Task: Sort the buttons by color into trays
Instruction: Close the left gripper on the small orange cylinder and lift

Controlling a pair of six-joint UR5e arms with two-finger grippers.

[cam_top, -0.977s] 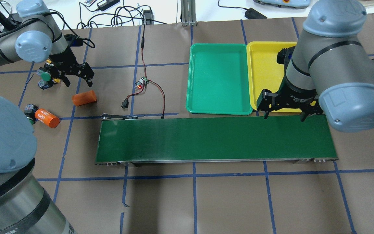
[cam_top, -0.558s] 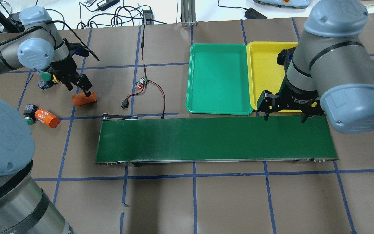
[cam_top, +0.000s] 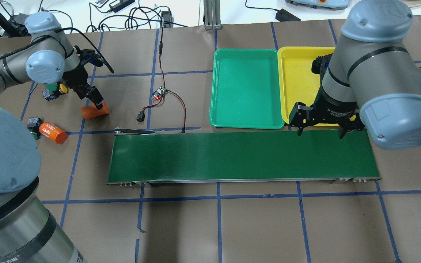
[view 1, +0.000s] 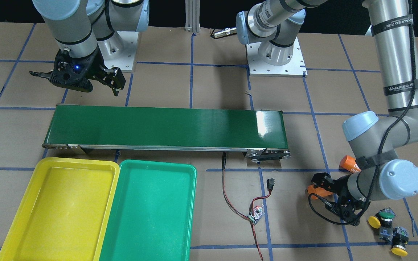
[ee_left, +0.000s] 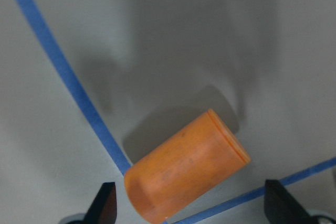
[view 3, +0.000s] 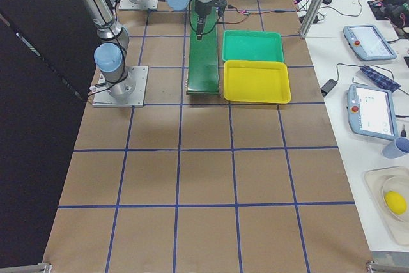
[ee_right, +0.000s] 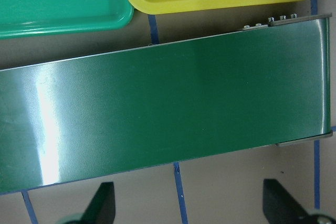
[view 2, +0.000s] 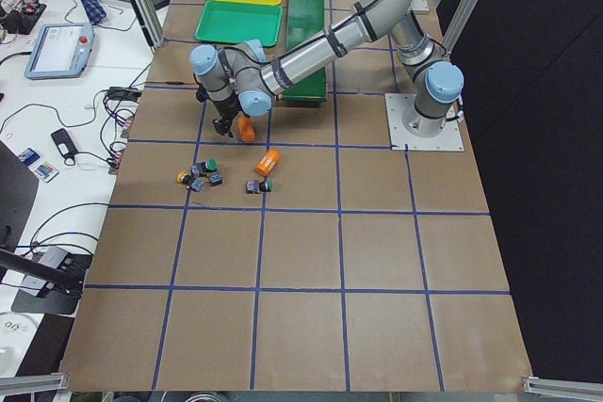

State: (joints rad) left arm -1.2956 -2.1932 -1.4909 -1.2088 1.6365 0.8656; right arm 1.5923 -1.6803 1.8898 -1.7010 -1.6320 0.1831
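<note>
Three buttons cluster at the far left: a green cap, a yellow cap and a third body; the front view shows a second yellow cap. A fourth button lies beside a labelled orange cylinder. My left gripper is open, low over another orange cylinder, which lies between its fingers in the wrist view. My right gripper is open and empty above the conveyor's right end. The green tray and yellow tray are empty.
The long dark green conveyor belt runs across the middle of the table. A small circuit board with red and black wires lies between the buttons and the trays. The trays sit side by side behind the belt's right half.
My left gripper has lowered a little and turned, and it now straddles the orange cylinder. The right arm has barely moved.
</note>
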